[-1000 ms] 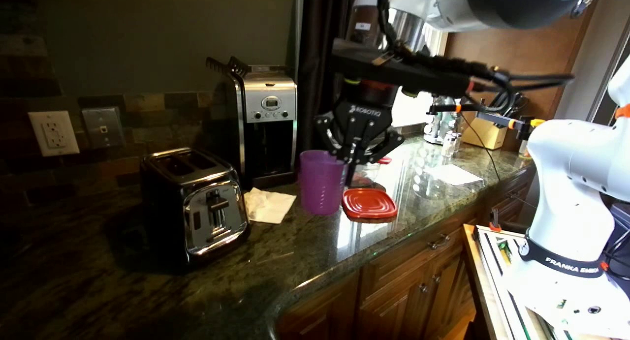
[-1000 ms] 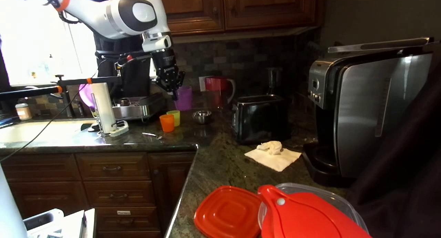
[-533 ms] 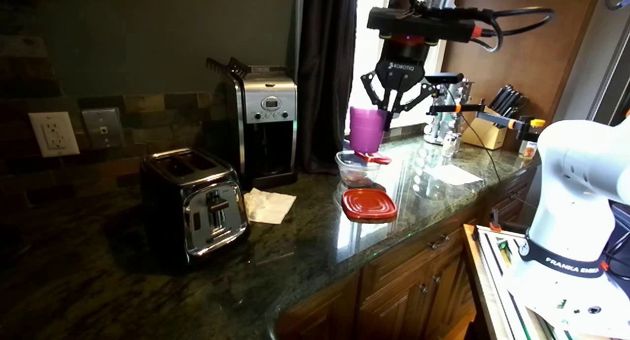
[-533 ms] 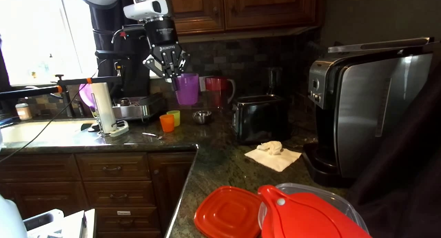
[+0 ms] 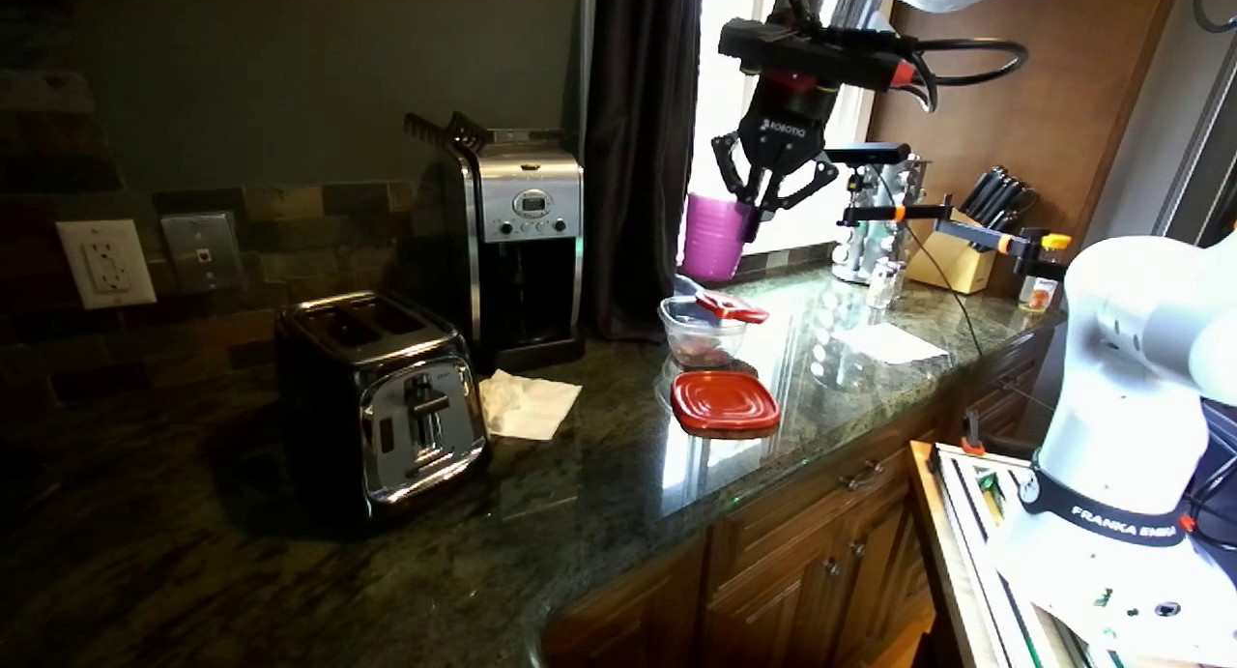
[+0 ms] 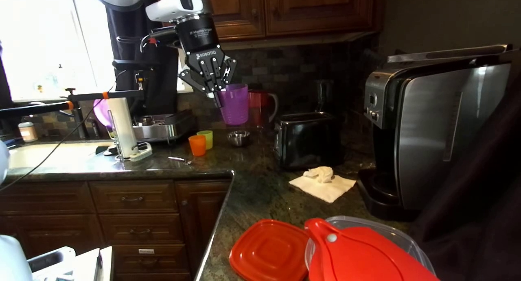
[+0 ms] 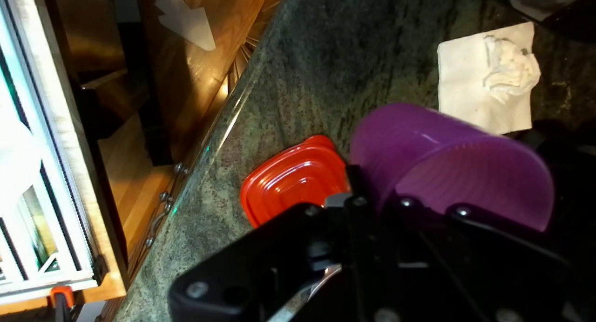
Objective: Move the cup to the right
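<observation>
The purple-pink cup [image 5: 711, 242] hangs in the air, raised off the counter, with its mouth up and a slight tilt. It also shows in an exterior view [image 6: 237, 106] and in the wrist view [image 7: 405, 135], where its open mouth faces the camera. My gripper [image 5: 753, 225] is shut on the cup's side wall near the rim, with one finger inside and one outside. It also shows in an exterior view [image 6: 219, 98] and in the wrist view [image 7: 365, 191]. The fingertip inside the cup is hidden.
On the counter are a red lid [image 5: 726, 401], a clear bowl [image 5: 703, 334], a white napkin [image 5: 530, 403], a toaster [image 5: 387, 397] and a coffee maker [image 5: 530, 243]. Orange [image 6: 197, 145] and yellow-green [image 6: 206, 138] cups and a metal bowl [image 6: 239, 138] stand farther off.
The gripper has carried the cup up from low near the counter and away from the toaster toward the window. In the last half second it shifts slightly and tilts a little.
</observation>
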Robot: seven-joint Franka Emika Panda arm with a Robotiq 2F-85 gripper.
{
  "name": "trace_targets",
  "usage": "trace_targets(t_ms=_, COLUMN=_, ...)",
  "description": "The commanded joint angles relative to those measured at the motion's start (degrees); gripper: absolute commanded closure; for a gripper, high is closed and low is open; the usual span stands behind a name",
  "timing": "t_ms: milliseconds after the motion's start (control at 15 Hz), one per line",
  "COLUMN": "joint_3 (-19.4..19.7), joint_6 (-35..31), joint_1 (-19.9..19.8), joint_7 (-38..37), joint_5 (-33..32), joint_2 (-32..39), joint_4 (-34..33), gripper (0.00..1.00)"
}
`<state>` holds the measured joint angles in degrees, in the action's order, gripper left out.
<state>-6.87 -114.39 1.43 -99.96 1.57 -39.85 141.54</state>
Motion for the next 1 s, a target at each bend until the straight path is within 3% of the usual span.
trace_targets(t_ms=0, joint_3=-0.23, joint_6=1.02, joint_1=-2.26, joint_7=2.4, joint_5=1.01, joint_2=3.88, joint_4=-2.12, gripper=0.99)
trace_targets(t_ms=467, joint_3=9.79, joint_6=-6.72, joint_1=-10.97, joint_7=11.69, joint_5=0.81, joint_2=21.5, joint_4=-11.09, gripper=0.99)
trace_targets(t_ms=667, joint_3=8.98, joint_6=-5.42, joint_1=-11.32, joint_7=11.35, joint_5=-1.54, joint_2=32.21, joint_4=-16.6, gripper=0.99)
trace_targets(t_ms=933, joint_3=8.78, joint_6=-7.01, joint_1=-8.86, joint_7=10.26, joint_5=-3.49, joint_2=42.96, joint_4=-21.5, gripper=0.99)
